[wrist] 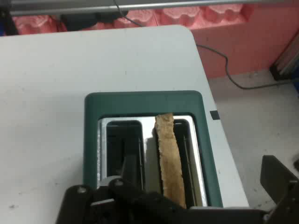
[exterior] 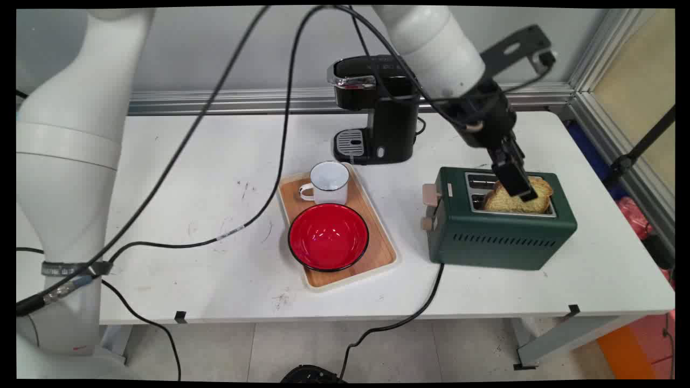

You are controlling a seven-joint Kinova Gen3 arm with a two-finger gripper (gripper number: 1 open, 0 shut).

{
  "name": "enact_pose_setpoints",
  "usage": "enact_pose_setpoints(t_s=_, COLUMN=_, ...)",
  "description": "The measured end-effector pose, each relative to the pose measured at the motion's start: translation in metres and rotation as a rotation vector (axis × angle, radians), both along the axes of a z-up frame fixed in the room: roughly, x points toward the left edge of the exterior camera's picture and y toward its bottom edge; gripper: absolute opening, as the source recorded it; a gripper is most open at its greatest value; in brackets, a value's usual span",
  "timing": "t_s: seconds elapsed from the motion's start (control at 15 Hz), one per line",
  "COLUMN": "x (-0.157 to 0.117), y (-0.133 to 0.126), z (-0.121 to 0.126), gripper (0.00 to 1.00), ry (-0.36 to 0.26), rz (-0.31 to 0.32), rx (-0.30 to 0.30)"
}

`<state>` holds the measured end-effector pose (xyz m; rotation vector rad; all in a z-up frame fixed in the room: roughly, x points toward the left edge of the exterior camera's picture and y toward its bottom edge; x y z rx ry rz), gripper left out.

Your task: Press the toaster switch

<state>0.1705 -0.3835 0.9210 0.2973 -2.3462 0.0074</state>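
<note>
Gripper sits directly over the green toaster, at the near slot, fingers down on the slice of bread. Finger spacing: wide; main view shows one dark finger across the bread's face, hand view shows two fingers spread wide apart w/ the bread edge rising between. The fingers do not clamp the slice. Bread stands on edge in one slot, upper part sticking out above the toaster top; the other slot is dark, no contents visible. Toaster stands on the right part of the white table, lever knobs facing left, black cord running off the near table edge to the floor. Left of toaster, apart from it: wooden tray w/ a red bowl on its near half and a white mug on its far half, mug and bowl just beside each other. Behind the tray, near the wall: black coffee machine, well apart from toaster. Arm's black cables hang across the table's left-centre and lie on the surface, one crossing in front of the coffee machine. Table corner and grey floor area visible past the toaster in hand view.
</note>
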Motion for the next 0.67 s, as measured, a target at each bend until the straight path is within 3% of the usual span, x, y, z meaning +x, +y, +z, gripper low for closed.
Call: enact_pose_setpoints(t_s=0.67, x=0.102, y=0.037, z=0.048, gripper=1.00, ry=0.039, rz=0.040, rx=-0.030)
